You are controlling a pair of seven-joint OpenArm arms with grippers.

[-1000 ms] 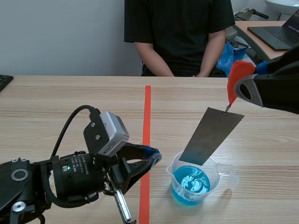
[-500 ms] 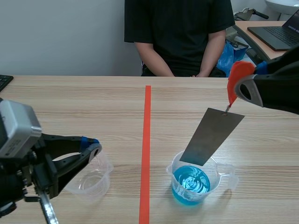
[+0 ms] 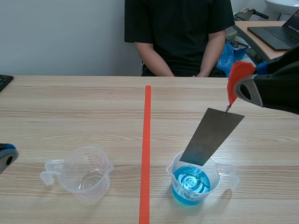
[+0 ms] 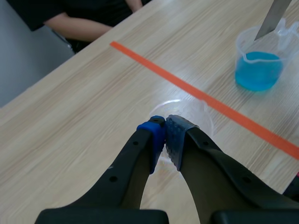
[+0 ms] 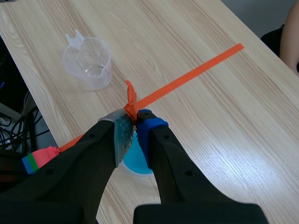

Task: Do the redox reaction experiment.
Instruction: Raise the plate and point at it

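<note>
Metal strip (image 3: 212,135) hangs from an orange clip (image 3: 236,77) pinched in the right hand (image 5: 132,122), lower end at the mouth of the blue-filled beaker (image 3: 191,184), evidently for dipping. Left hand (image 4: 164,135), closed empty, sits near the empty beaker (image 3: 86,172).

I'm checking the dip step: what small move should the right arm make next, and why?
Probably lower the right claw a little. It is shut on the clip, and the strip hangs tilted with its lower end at the rim of the beaker, seemingly above the liquid.
</note>
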